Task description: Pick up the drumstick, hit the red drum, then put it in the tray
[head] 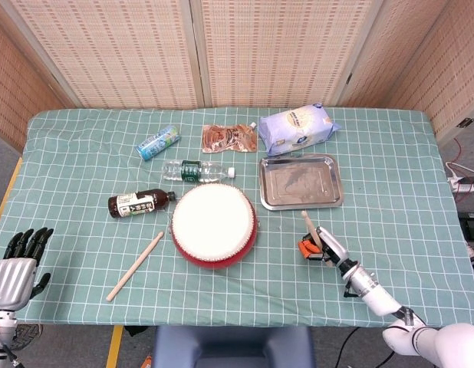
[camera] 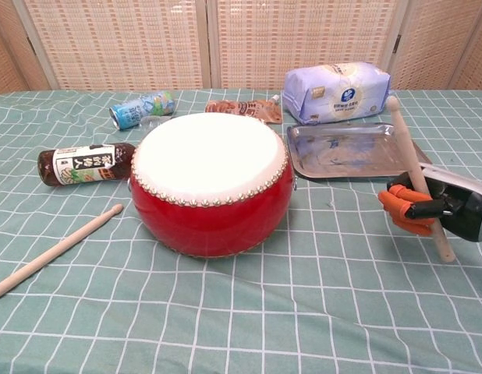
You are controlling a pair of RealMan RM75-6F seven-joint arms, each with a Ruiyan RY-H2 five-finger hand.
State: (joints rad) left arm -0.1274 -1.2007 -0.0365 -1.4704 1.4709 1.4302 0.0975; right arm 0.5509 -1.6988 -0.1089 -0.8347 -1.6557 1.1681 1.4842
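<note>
A red drum (head: 214, 225) (camera: 212, 181) with a white skin stands at the table's middle. My right hand (head: 322, 246) (camera: 428, 206) grips a wooden drumstick (head: 311, 230) (camera: 416, 173) to the drum's right, just in front of the steel tray (head: 301, 182) (camera: 346, 149). The stick stands nearly upright, its tip up and leaning toward the tray. A second drumstick (head: 135, 266) (camera: 52, 252) lies on the cloth left of the drum. My left hand (head: 16, 264) hovers open off the table's front left corner, seen only in the head view.
Left of the drum lies a brown bottle (head: 140, 203) (camera: 83, 164). Behind it are a clear water bottle (head: 195, 171), a can (head: 158, 142) (camera: 142, 110), a brown pouch (head: 230, 138) (camera: 242, 108) and a blue-white bag (head: 297, 127) (camera: 336, 92).
</note>
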